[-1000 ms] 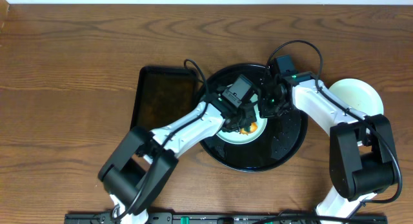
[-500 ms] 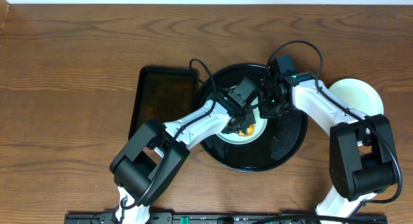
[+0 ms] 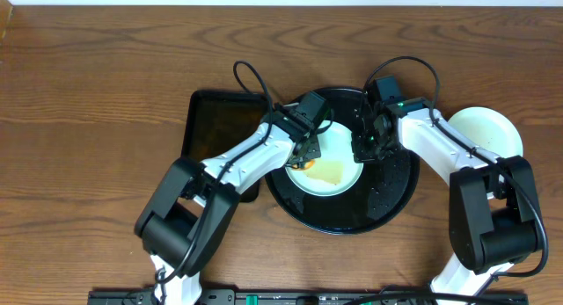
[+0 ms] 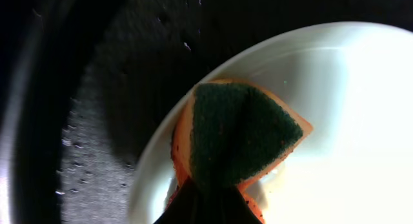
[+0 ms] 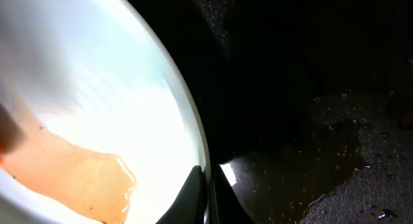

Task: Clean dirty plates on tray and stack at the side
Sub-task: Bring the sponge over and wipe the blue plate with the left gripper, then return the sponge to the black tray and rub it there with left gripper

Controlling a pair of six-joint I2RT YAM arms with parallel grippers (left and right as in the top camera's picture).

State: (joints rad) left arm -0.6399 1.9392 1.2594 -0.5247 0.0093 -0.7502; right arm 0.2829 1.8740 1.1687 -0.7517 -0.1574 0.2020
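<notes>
Nearest the robot's base, the large round black tray [image 3: 378, 204] with a raised rim sits on the dark brown wood-grain tabletop [image 3: 97, 85], its near floor wet and dotted with droplets [image 5: 335, 127]. A small round pale plate [image 3: 339, 156] lies face up on the tray, left of the tray's centre. Being round, it has no long axis. A yellow-brown smear [image 3: 329, 172] on its near half does have one, running from the plate's left side toward its near right. In the right wrist view the same smear [image 5: 71, 175] spreads as a thin film. The left gripper [image 3: 306, 157] is at the plate's left edge, its fingers [image 4: 197, 208] clamped on a folded green-and-orange sponge [image 4: 242, 130]. The sponge's green face is outward, and it fans out from the fingertips as a wedge onto the plate [image 4: 348, 121], over its rim. The right gripper [image 3: 363, 149] is at the plate's right edge. Its two fingertips [image 5: 193, 192] are closed on the rim, one on the inside and one on the outside. Whether that edge is lifted off the tray I cannot tell. Further back and to the left, a rectangular black tray [image 3: 224, 125] lies just beside the round one, its long axis running near to far. To the right, off the tray, a second pale round plate [image 3: 488, 129] rests face up on the bare wood, partly covered by the right arm.
</notes>
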